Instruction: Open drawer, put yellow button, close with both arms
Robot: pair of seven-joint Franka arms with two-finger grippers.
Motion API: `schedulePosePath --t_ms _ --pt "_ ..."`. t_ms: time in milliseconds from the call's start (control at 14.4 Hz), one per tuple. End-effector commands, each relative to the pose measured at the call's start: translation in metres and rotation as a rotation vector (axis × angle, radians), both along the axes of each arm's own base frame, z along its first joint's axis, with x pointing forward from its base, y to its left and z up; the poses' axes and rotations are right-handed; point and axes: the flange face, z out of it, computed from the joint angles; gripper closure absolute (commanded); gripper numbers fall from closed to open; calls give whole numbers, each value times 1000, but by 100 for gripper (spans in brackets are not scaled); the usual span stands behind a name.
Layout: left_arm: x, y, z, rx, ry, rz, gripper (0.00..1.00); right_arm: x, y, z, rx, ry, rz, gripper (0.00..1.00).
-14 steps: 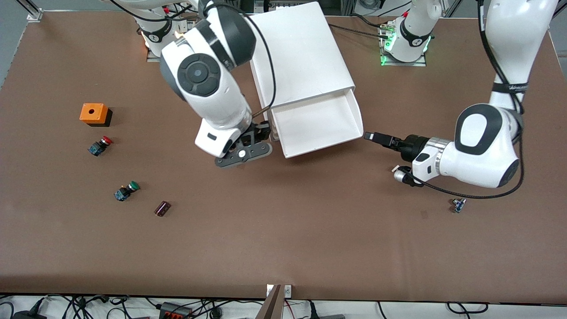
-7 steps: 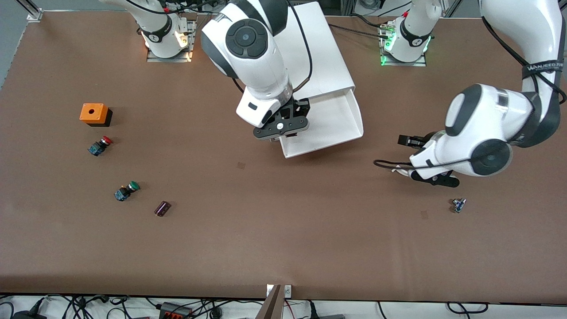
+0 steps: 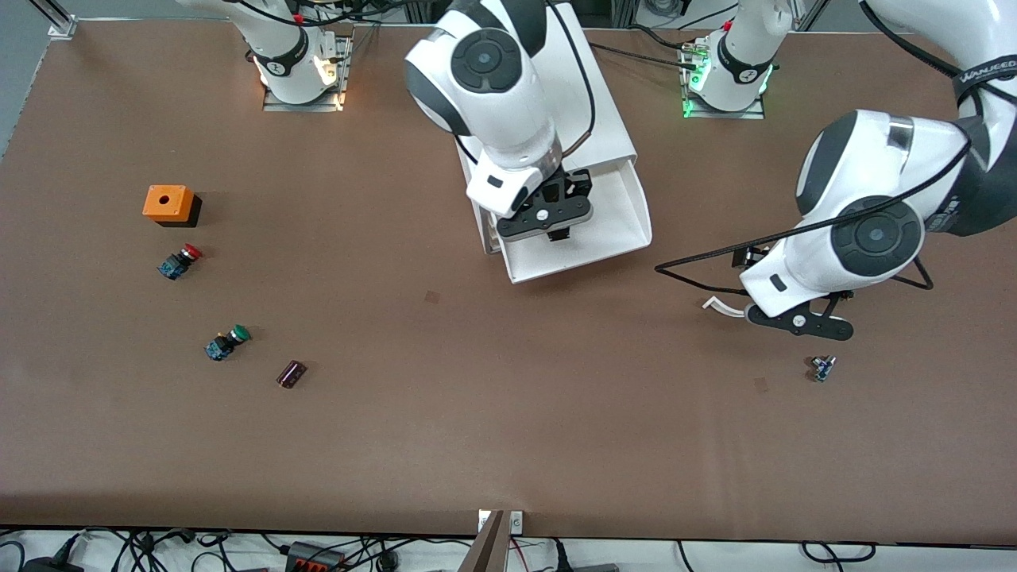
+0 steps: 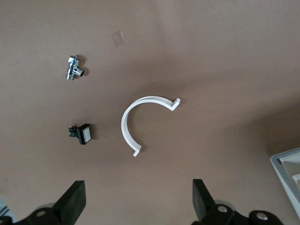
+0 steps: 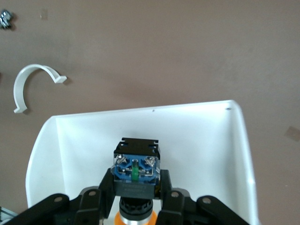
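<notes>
The drawer [image 3: 632, 230], topmost in the white cabinet [image 3: 604, 119], stands pulled out toward the front camera. My right gripper [image 5: 136, 182] hangs over the drawer's tray [image 5: 201, 136] and is shut on the yellow button [image 5: 136, 164]. It grips the black body, with the blue terminal end pointing away from the hand and the yellow-orange cap [image 5: 136, 219] toward the palm. In the front view the hand hides all but the button's black end. My left gripper [image 4: 138, 199] is open and empty, pointing down over bare table toward the left arm's end, beside a white curved clip [image 4: 140, 122].
Toward the right arm's end lie an orange box [image 3: 168, 203], a red-capped button [image 3: 179, 260], a green-capped button [image 3: 227, 342] and a dark cylinder [image 3: 291, 372]. Near the left gripper are a metal fitting [image 4: 74, 68] and a small black switch [image 4: 82, 133].
The right arm has carried the yellow button from beside the drawer to over its tray. The left arm has drawn back from the drawer's front and turned its hand down over the table.
</notes>
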Motion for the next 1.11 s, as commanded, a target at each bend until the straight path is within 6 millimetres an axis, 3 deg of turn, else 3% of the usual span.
schedulePosePath --t_ms 0,279,697,1045 --pt "-6 8 23 -91 8 78 0 -5 8 -7 -9 8 -8 100" --pt "-16 -3 24 -77 -12 201 1 -6 9 -27 -61 7 7 100" --pt "-20 0 20 -189 -3 252 0 -14 6 -40 -116 68 19 100" --pt "-29 0 16 -185 -18 253 0 -26 22 -57 -114 79 4 100"
